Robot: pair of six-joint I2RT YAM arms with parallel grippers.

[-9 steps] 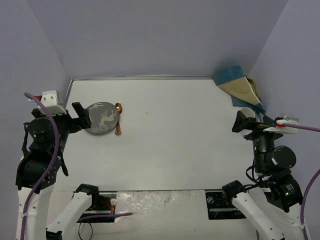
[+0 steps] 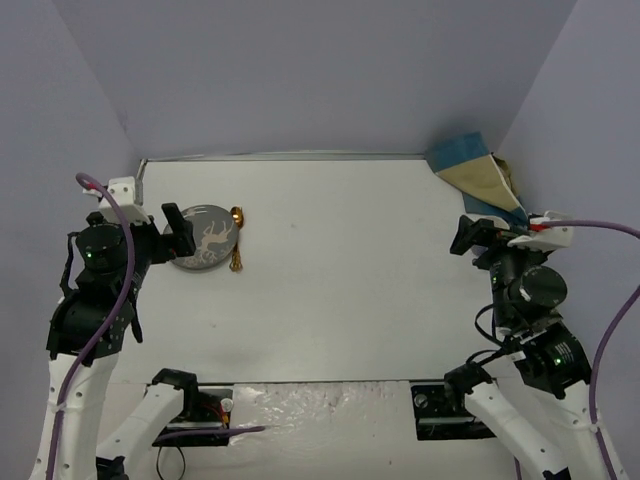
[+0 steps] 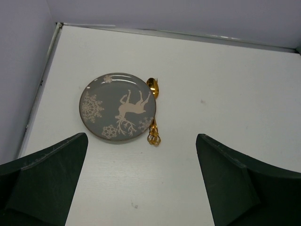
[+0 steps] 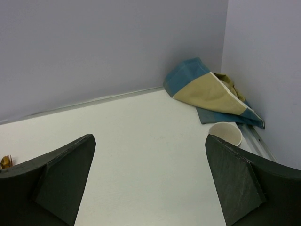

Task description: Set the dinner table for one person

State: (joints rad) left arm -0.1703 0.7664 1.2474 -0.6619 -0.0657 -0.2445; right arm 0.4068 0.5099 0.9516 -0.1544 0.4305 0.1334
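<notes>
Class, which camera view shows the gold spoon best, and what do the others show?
Left wrist: the gold spoon lies close beside the plate, bowl and ornate handle visible. Top external shows it small; right wrist catches only a gold sliver at its edge.

We see only the two ends of the gold spoon; its middle is hidden at the right rim of the plate, whether beneath it we cannot tell.
</notes>
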